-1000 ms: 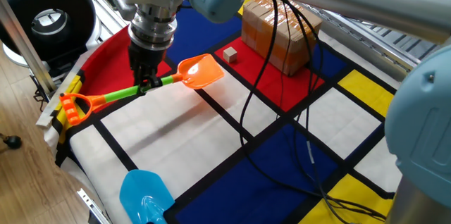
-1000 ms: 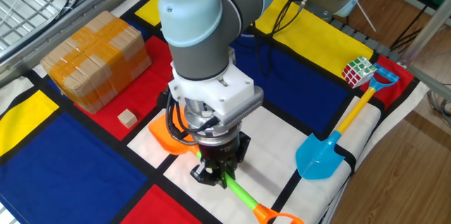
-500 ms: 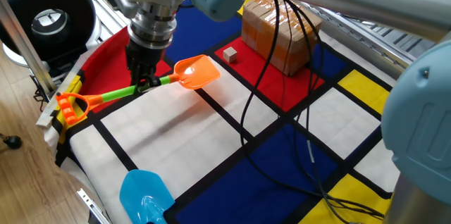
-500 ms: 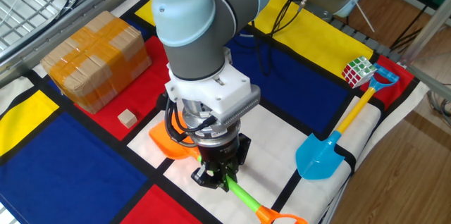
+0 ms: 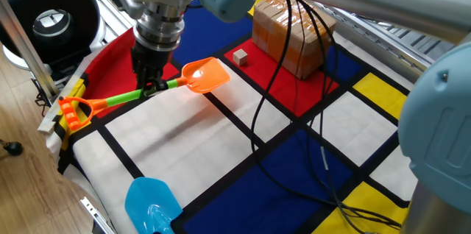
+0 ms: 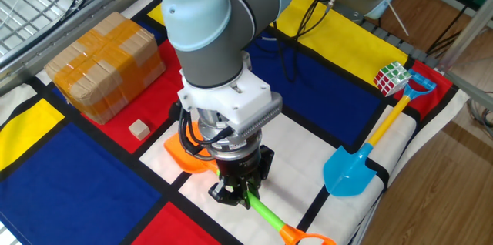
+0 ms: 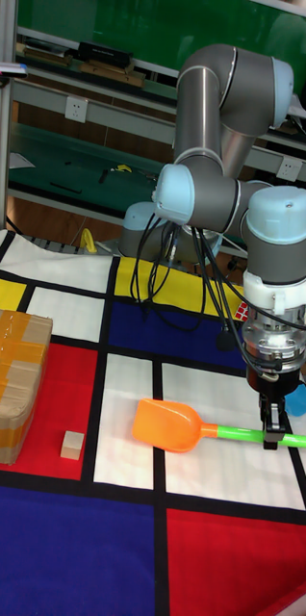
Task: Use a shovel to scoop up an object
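Presently, gripper (image 7: 271, 431) is clamping its fingers on the green shaft of the shovel (image 7: 182, 426), carrying its orange blade above the white panel, well apart from the object (image 7: 71, 445) sitting on red.

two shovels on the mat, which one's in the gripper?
The orange-bladed shovel with the green shaft: the gripper is shut on its shaft. The light blue shovel lies apart at the mat's edge, untouched.

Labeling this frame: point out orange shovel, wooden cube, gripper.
orange shovel (image 5: 207, 76), one fixed view, centre of blade.
wooden cube (image 7: 72, 445), tall fixed view, front face.
gripper (image 7: 271, 435), tall fixed view, between fingertips on the green shaft.
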You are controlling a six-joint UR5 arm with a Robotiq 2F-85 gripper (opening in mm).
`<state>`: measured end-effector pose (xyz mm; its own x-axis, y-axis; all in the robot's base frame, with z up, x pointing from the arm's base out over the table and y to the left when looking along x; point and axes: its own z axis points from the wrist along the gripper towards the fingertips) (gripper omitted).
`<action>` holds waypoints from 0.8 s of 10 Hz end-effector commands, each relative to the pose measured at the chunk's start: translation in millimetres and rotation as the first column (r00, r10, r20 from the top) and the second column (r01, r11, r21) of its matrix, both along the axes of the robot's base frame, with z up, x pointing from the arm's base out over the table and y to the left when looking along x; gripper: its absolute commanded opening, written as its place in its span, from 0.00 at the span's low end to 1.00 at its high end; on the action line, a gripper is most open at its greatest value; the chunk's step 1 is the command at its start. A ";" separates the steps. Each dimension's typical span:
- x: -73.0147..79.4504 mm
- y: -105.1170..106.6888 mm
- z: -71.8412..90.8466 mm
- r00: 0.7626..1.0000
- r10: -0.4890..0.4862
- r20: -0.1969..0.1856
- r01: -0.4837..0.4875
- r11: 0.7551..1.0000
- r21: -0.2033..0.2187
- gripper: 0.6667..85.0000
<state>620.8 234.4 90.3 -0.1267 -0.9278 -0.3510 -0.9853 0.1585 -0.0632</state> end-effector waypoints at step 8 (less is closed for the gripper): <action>0.6 -24.7 -22.7 0.996 0.092 0.006 -0.092 0.994 0.063 0.00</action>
